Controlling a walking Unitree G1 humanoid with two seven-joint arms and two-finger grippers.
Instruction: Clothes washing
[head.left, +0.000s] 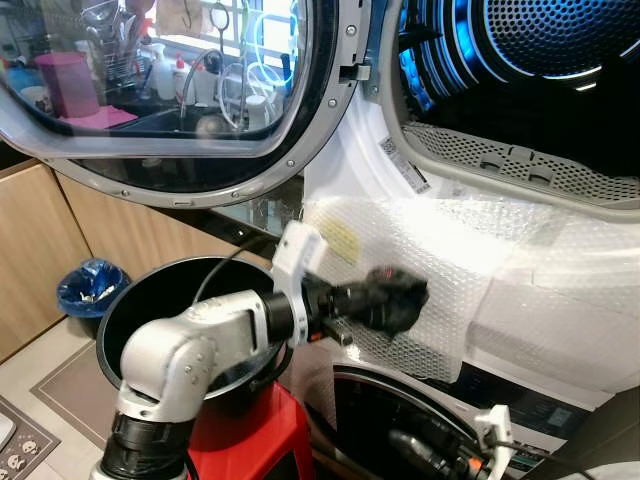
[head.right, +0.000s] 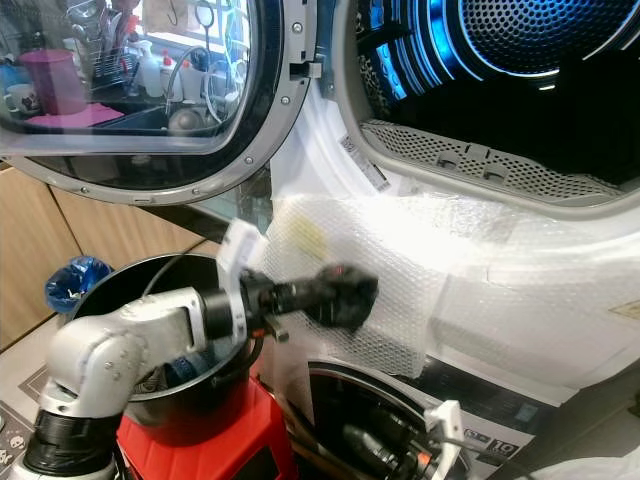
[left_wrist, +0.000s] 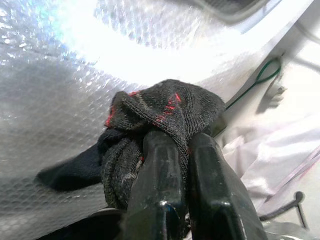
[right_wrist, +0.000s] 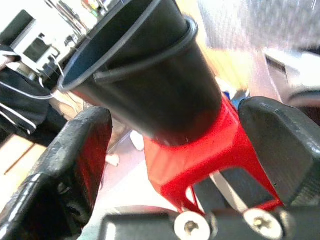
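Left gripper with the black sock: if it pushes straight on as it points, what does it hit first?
Probably the bubble wrap on the machine's front, below the open drum. The left gripper points at it, though the gap is unclear.

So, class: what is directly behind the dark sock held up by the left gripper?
Behind the black sock is bubble wrap over the machine's white front. What the wrap and sock cover cannot be seen.

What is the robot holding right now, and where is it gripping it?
The left gripper pinches a black sock at a bunched fold. The right gripper holds nothing.
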